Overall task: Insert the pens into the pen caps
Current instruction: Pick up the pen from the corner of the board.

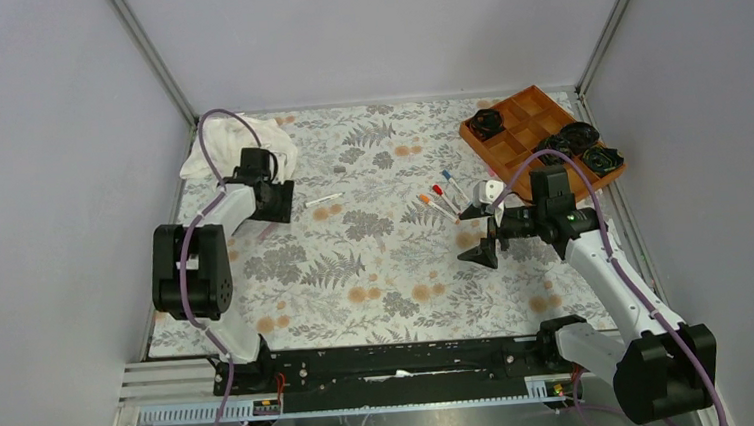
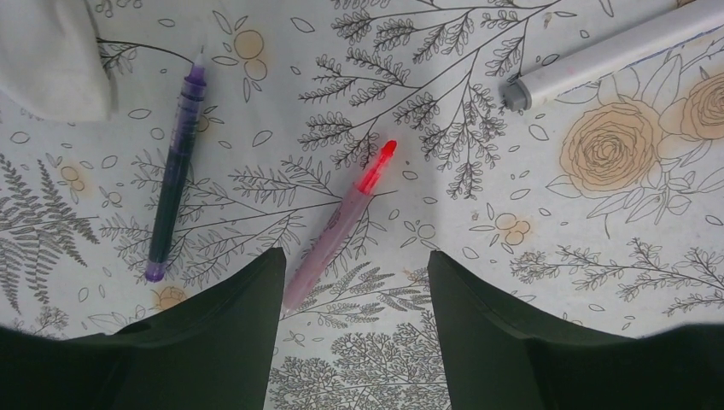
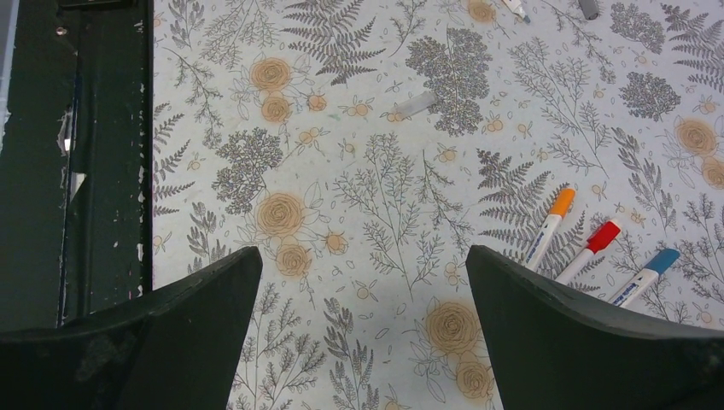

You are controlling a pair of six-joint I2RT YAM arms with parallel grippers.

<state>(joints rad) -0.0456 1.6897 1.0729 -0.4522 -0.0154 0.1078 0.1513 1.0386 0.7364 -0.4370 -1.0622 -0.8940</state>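
From above, you see three capped pens (image 1: 439, 197) on the counter (image 1: 379, 293), just beside the right pincer (image 1: 480, 233). Your left wrist view shows the left pincer (image 2: 354, 256) spread, a red pen (image 2: 341, 224) reaching into its gap and a purple pen (image 2: 175, 184) nearby. In your right wrist view, the right pincer is spread over the counter.

Your tray (image 1: 525, 122) sits at the table's (image 1: 377, 273) back right corner, the cloth (image 1: 201, 165) at its back left. 3 pens (image 1: 439, 197) lie side by side left of the tray; 3 other pens (image 2: 175, 192) lie near the cloth.
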